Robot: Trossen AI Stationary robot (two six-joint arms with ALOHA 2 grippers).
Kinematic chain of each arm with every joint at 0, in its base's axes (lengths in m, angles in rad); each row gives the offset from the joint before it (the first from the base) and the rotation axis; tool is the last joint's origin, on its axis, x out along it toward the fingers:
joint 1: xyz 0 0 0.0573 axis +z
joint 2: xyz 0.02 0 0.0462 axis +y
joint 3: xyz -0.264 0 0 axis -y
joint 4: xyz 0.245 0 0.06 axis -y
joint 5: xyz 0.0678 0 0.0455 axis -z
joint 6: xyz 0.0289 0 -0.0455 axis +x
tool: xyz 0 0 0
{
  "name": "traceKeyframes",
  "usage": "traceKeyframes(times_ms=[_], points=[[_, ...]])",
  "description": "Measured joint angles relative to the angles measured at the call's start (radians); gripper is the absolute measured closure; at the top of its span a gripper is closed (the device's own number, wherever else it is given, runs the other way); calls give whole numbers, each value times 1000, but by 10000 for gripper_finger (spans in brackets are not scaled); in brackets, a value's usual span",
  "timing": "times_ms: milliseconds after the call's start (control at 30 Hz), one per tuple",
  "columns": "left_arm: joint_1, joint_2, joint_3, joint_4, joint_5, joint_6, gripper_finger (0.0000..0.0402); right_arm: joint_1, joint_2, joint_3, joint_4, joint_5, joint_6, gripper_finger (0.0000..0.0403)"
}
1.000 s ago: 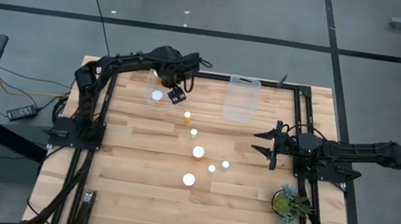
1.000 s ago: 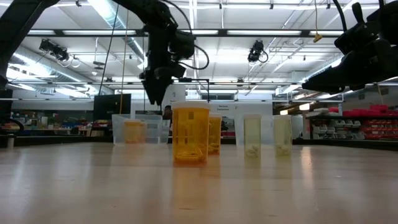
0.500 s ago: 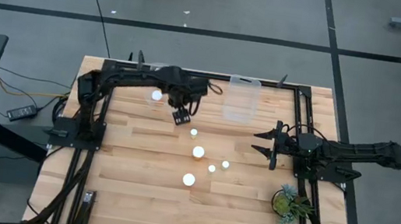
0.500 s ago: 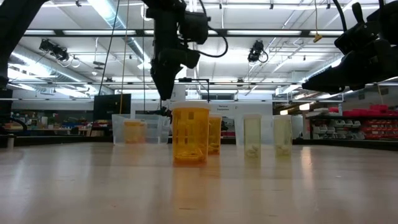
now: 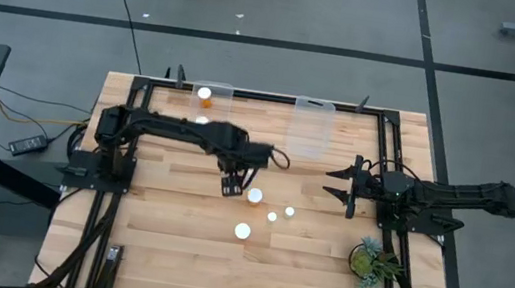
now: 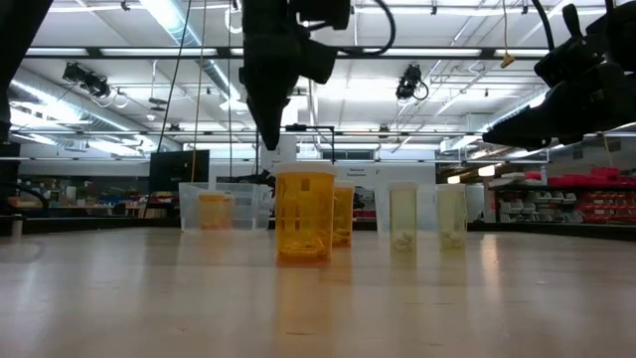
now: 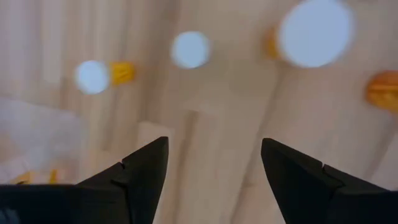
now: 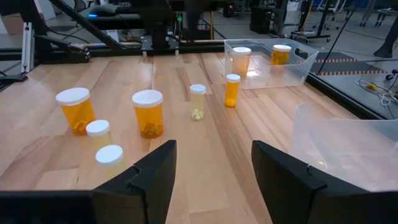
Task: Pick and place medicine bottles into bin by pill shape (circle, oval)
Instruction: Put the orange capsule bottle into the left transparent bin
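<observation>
Currently the left gripper (image 5: 229,187) is held spread wide and empty above the table (image 5: 166,222), just left of the standing medicine bottles (image 5: 254,196). Two more bottles are seen inside the far-left bin (image 5: 216,91), while the right gripper (image 5: 337,184) is parked open at the right.

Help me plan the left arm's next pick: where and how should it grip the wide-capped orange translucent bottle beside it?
Grip the wide-capped orange translucent bottle across its round white cap, coming straight down. It stands upright, apart from its neighbours, and the open left gripper hangs just beside it.
</observation>
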Motion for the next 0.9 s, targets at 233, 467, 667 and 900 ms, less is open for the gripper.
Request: traceKeyframes(times_ms=[233, 467, 667, 900], points=[[-94, 15, -4, 74, 0, -61, 126, 0, 0, 0, 0, 0, 0, 187], [-152, 65, -3, 104, 35, -84, 86, 0, 0, 0, 0, 0, 0, 187], [-183, 80, -3, 176, 136, -109, 62, 0, 0, 0, -2, 0, 0, 187], [-215, 80, -3, 210, 164, -141, 60, 0, 0, 0, -2, 0, 0, 187]])
